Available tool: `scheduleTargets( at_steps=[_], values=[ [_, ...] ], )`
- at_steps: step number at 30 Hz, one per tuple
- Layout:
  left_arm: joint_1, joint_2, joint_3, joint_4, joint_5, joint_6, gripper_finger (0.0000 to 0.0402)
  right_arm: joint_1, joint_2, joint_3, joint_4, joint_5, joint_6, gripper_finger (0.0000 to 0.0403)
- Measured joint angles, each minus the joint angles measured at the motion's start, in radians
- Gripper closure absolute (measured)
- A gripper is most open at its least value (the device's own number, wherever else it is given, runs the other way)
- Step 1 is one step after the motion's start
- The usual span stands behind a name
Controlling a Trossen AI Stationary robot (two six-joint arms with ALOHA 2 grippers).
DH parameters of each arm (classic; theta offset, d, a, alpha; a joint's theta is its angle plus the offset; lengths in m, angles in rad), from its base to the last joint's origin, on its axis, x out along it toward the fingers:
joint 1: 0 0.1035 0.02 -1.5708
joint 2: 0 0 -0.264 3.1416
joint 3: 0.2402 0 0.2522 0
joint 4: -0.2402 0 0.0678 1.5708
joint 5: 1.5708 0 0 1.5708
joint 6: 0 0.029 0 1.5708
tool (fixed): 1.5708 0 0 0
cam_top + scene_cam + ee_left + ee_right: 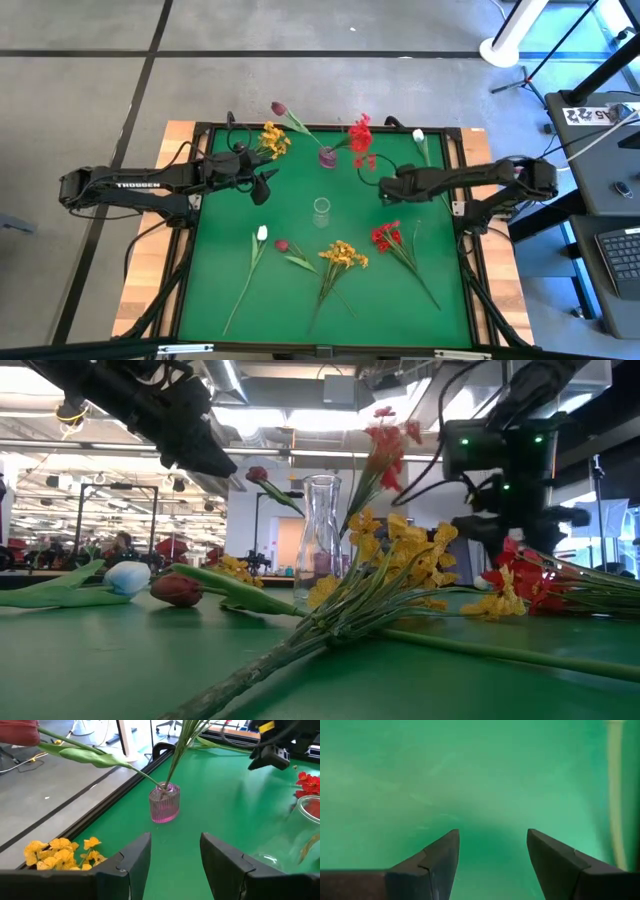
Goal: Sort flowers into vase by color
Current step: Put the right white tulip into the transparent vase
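The only writing I could read was the white word TROSSEN along my left arm [135,186]; a tag with figures on the equipment past the table's right side was too small for me to make out.

My left gripper [175,852] had its fingers part open and held nothing, hanging above the green mat [300,300] with the pink ribbed vase [164,803] straight ahead and near. That vase already carried a red flower [360,132] and a maroon tulip bud [279,108] on leaning stems. A yellow cluster [59,852] lay just beside my left fingers, against the black rim of the table [196,200].

My right gripper [492,852] was also part open and empty, hovering low over bare mat, with one pale green stem [615,795] running past it near the right edge.

The clear glass vase [321,210] stood near the middle of the mat, between my two grippers and apart from both.

On the near half of the mat lay a white bud [262,233], a maroon bud [282,244], a yellow bunch [343,255] and a red bunch [385,236], stems fanned toward the front edge. Another white bud [418,135] lay at the far right corner. Open mat remained around the glass vase and along the left side.
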Motion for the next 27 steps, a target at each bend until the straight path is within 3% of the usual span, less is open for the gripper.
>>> scheduleTargets(
  at_steps=[5, 10, 14, 19, 22, 27],
  values=[
    [0.0, 0.0, 0.0, 0.0, 0.0, 0.001, 0.0237, -0.136, 0.0, 0.0, -0.111, 0.09, 0.042, 0.0171],
    [0.0, 0.0, 0.0, -0.001, 0.0, 0.001, 0.0237, -0.363, 0.0, 0.0, -0.001, 0.085, -0.153, 0.0171],
    [0.0, 0.0, 0.0, -0.013, 0.005, -0.005, 0.0237, -0.518, 0.0, 0.0, 0.129, 0.013, -0.339, 0.0171],
    [0.0, 0.0, 0.0, -0.014, 0.055, -0.007, 0.0237, -0.68, 0.026, 0.0, 0.153, -0.028, -0.451, 0.0171],
    [0.0, 0.0, 0.0, -0.014, 0.062, -0.008, 0.0237, -0.746, 0.079, 0.0, 0.153, -0.074, -0.473, 0.0171],
    [0.0, 0.0, 0.0, -0.014, 0.064, -0.008, 0.0237, -0.75, 0.172, 0.009, 0.133, -0.107, -0.501, 0.0171]
  ],
)
